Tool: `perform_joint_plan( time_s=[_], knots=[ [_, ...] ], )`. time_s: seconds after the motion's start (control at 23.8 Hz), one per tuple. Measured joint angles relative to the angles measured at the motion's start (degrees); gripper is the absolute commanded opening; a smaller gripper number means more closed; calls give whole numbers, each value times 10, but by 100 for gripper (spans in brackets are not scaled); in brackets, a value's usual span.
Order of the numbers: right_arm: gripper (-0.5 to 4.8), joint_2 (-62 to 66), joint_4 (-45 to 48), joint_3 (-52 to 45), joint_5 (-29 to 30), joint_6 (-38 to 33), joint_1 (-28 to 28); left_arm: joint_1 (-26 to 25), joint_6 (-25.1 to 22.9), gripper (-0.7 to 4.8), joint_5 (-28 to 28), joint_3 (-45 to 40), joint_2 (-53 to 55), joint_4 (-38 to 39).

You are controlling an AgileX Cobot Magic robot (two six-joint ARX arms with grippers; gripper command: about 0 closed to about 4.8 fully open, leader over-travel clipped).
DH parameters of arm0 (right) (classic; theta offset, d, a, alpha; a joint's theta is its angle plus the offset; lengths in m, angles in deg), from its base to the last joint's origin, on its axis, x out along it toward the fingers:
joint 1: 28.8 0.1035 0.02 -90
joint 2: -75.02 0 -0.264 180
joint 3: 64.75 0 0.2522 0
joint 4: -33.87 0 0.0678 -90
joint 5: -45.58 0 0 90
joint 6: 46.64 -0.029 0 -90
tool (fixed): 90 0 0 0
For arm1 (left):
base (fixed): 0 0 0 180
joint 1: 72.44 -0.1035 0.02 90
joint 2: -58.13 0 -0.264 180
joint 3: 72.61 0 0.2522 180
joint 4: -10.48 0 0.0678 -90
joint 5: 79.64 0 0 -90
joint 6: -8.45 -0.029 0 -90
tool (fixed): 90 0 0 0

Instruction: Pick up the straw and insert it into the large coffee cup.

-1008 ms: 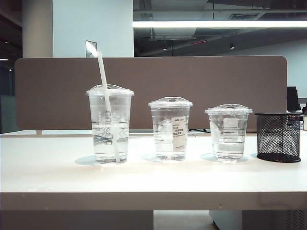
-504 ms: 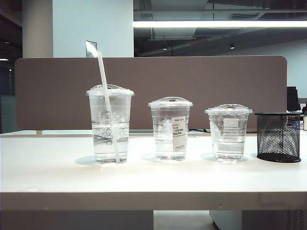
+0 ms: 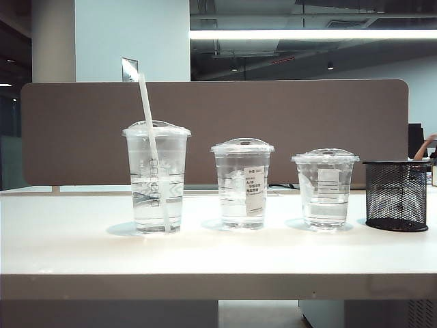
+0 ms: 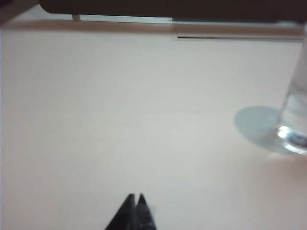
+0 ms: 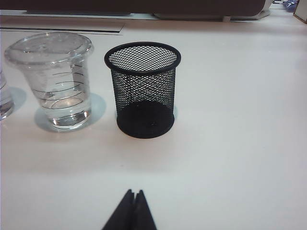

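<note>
Exterior: straw (image 3: 151, 147) already stands tilted through the domed lid of the large cup (image 3: 156, 179), leftmost on the counter (image 3: 218, 253); thin, smooth white plastic in a clear, water-filled cup; medium cup (image 3: 242, 183), short cup (image 3: 325, 188) and black mesh holder (image 3: 397, 195) in a row to its right; no arm visible. Risk: any further reach could knock the leaning straw or tip the cup.

Left wrist: left end effector (image 4: 135, 201) tips together, empty, over bare matte counter; a clear cup base sits off to one side, blurred.

Right wrist: right end effector (image 5: 135, 197) tips together, empty, short of the holder; a forward move could push that light mesh.
</note>
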Motion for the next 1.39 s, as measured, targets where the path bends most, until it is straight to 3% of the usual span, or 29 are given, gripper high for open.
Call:
perform_joint_plan(
  time_s=[0.17, 1.39],
  knots=[
    [-5, 0, 0, 0, 0, 0, 0, 0, -47, -4, -17, 1, 0, 3],
    [-5, 0, 0, 0, 0, 0, 0, 0, -32, -4, -20, 1, 0, -24]
  ],
)
